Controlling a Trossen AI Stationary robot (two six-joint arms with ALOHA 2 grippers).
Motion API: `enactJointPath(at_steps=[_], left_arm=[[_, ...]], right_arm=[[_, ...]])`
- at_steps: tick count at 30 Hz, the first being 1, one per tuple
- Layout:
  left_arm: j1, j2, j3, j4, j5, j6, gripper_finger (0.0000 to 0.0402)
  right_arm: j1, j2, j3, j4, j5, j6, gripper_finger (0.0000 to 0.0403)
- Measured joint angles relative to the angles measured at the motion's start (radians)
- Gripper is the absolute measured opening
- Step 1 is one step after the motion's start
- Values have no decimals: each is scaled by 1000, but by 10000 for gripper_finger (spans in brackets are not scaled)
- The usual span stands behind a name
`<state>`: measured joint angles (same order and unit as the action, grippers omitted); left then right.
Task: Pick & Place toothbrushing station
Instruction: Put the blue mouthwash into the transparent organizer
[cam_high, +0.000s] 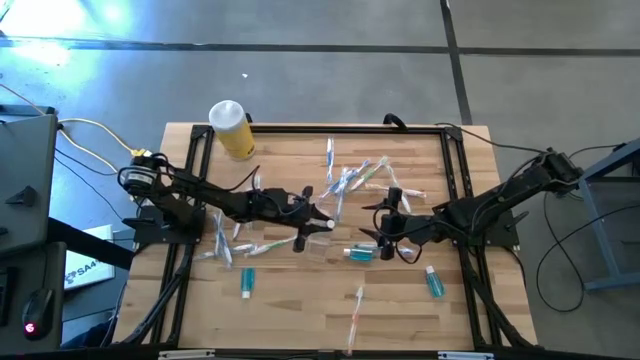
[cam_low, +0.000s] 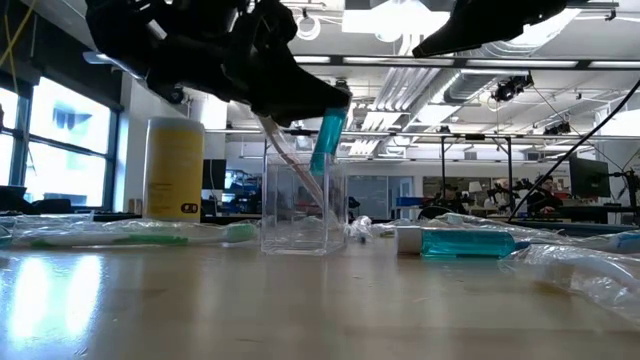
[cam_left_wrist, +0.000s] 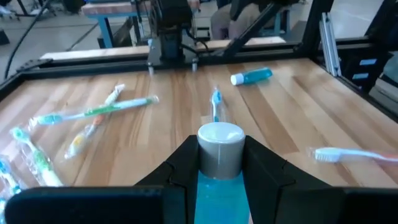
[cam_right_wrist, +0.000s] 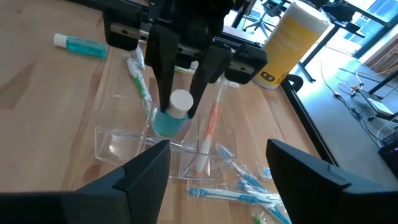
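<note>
My left end effector (cam_right_wrist: 181, 87) is clamped on a small teal tube (cam_right_wrist: 171, 115) with a white cap, its two fingers (cam_left_wrist: 264, 171) pressing either side just below the cap. I hold the tube tilted over the mouth of the clear plastic cup (cam_low: 303, 205), its lower end inside the rim. The cup stands upright near the middle of the wooden table (cam_high: 300, 300), and one pale toothbrush (cam_right_wrist: 208, 134) with an orange stripe already leans inside it.

My right end effector (cam_high: 385, 232) hangs just beside the cup on the opposite side, its fingers (cam_right_wrist: 146, 168) spread apart and gripping nothing.

Another teal tube (cam_low: 465, 243) lies on its side close to the cup, and two more lie farther off toward the table's near edge. Loose toothbrushes (cam_high: 350, 178), some in clear wrappers, are scattered around the table.

A yellow bottle (cam_high: 232, 128) with a white cap stands at the far left corner. It carries a small dark label (cam_right_wrist: 268, 77) near its base, but I cannot read the print. No other writing is legible on the tubes or brushes.
</note>
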<state>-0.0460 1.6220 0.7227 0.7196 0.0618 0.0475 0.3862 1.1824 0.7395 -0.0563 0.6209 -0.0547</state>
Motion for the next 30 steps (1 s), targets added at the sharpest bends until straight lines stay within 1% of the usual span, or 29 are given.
enactJointPath(at_steps=[5, 20, 23, 25, 30], left_arm=[[0, 0, 0, 3, -48, 5, 84], [0, 0, 5, 40, -55, 20, 84], [0, 0, 20, 32, -71, 32, 84], [0, 25, 35, 34, -96, 33, 84], [0, 98, 68, 13, -97, 36, 84]], right_arm=[[0, 0, 0, 0, -2, -1, 259], [0, 0, 0, 16, -3, -28, 259], [0, 0, 0, 16, -3, -28, 259], [0, 0, 0, 16, -3, -29, 259], [0, 0, 0, 14, -3, -32, 259]])
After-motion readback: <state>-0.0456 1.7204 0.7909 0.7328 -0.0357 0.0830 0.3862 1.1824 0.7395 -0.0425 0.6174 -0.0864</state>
